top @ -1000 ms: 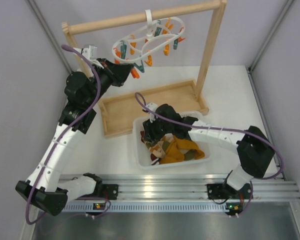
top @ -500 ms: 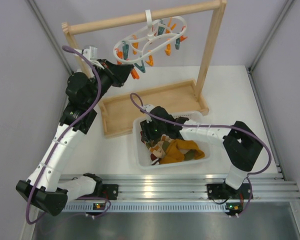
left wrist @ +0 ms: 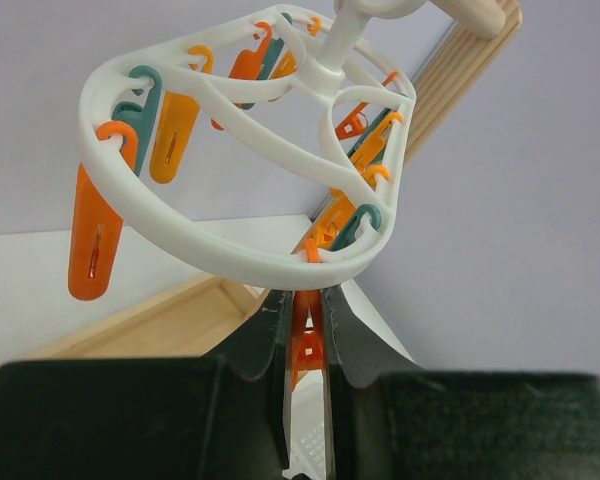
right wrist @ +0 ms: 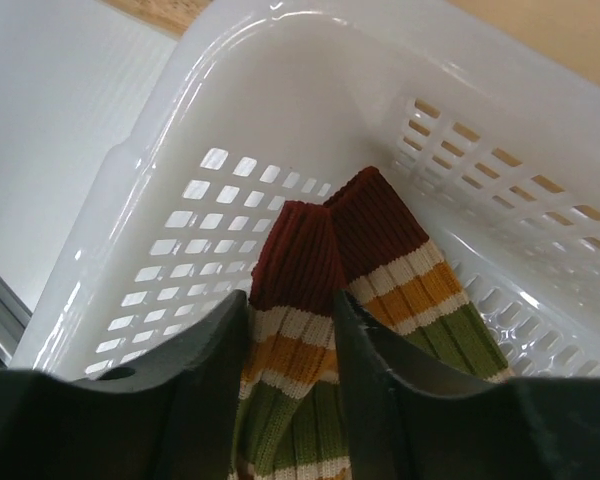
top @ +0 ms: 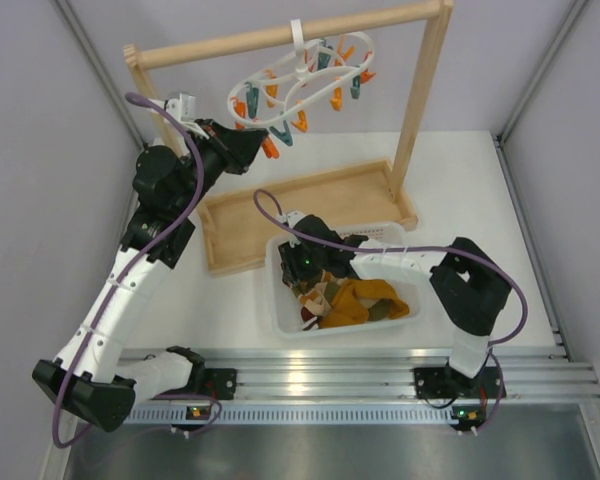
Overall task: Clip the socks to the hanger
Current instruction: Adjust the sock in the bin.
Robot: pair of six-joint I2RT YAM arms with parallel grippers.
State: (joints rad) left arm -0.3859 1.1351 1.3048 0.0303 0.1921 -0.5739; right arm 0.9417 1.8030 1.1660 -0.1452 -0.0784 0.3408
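The white oval hanger (top: 302,78) hangs from the wooden rail, ringed with orange and teal pegs. My left gripper (top: 264,145) reaches up to its near-left rim and is shut on an orange peg (left wrist: 305,338) just under the ring (left wrist: 230,258). My right gripper (top: 308,270) is down in the left end of the white basket (top: 278,318). Its jaws (right wrist: 292,322) are closing on the cuff of a red, cream, orange and green striped sock (right wrist: 296,262). A matching sock (right wrist: 412,272) lies beside it. Mustard-yellow socks (top: 362,300) lie in the basket's middle.
The tall wooden rail frame (top: 422,100) stands at the back, its right post at the far edge of a shallow wooden tray (top: 280,215). The basket sits just in front of the tray. Its perforated wall (right wrist: 170,200) is close to my right fingers.
My right gripper has moved left and deeper into the basket's left end, and its elbow has swung left. The hanger has swayed slightly. My left arm has held still.
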